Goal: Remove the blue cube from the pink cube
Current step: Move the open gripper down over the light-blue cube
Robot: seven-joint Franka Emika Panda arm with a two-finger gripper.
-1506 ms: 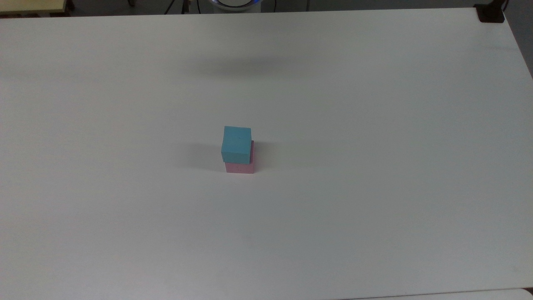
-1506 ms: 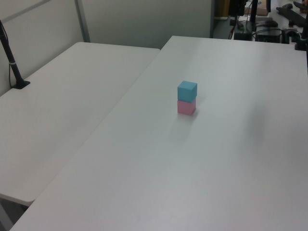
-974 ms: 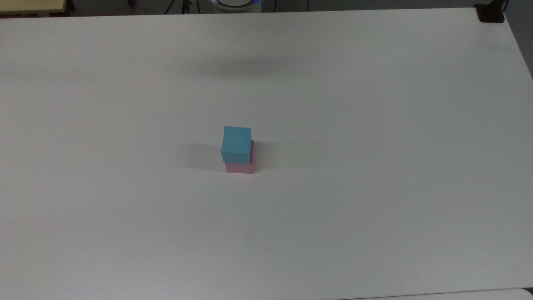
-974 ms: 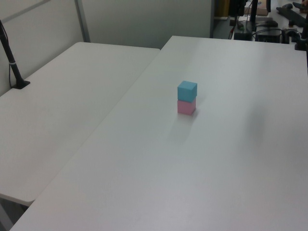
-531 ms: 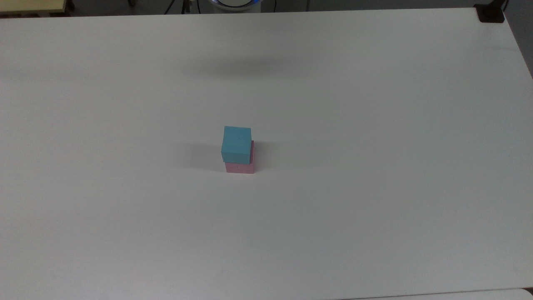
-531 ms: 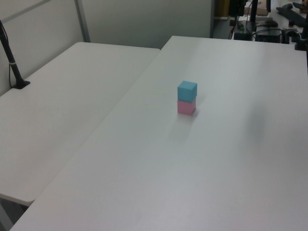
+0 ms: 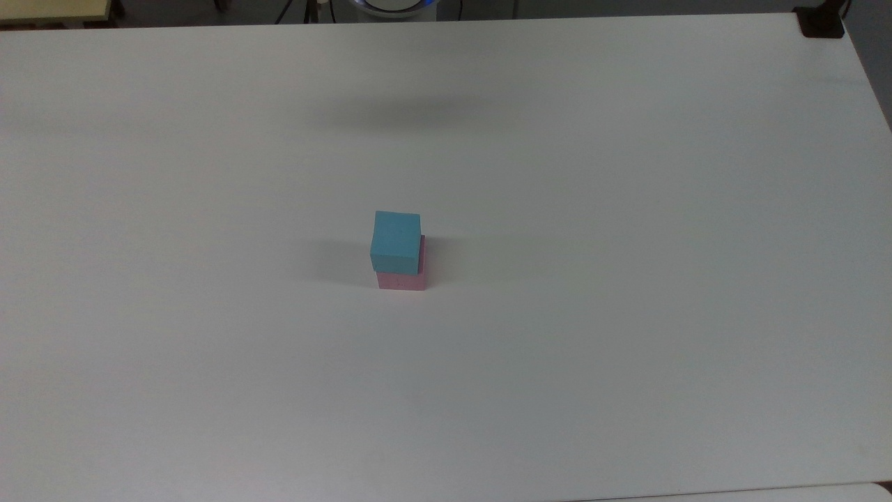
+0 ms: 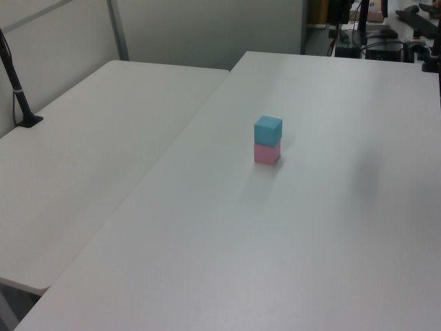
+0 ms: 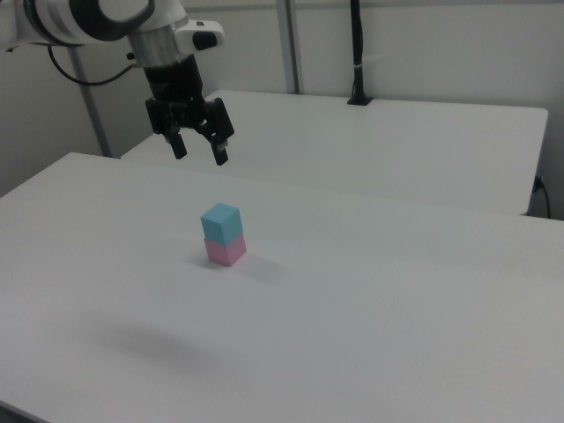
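A: Finger state?

B: In the right view the gripper (image 9: 199, 151) is seen with its two fingers (image 9: 219, 154) spread wide apart. Nothing is held and nothing is touched; both tips hang in the air well above the table (image 9: 397, 291).

A: Counts, biggest first?

B: Two white tables are seen in the left view: the one carrying the stack (image 8: 331, 227) and a second table (image 8: 89, 138) butted against it on the left view's left. One arm (image 9: 97, 18), one gripper, two fingers. A black post (image 9: 357, 53) is clamped on the far table in the right view. Two cubes are counted: one blue cube (image 9: 220, 221), one pink cube (image 9: 226, 250).

A: Where is the stack relative to the fingers?

B: In the right view the blue cube is located below the fingertips and slightly to the right view's right, well apart from them. It is seated on the pink cube, touching it, and the pink cube rests on the table. In the top view the blue cube (image 7: 396, 241) is seen shifted slightly toward the top view's left of the pink cube (image 7: 402, 280), so a pink strip is exposed along the right side. Left view: blue (image 8: 268, 130) over pink (image 8: 267, 154), stack upright.

A: Change against the earlier frames?

B: None is detected in the top and left views. Both cubes are found in the same spots.
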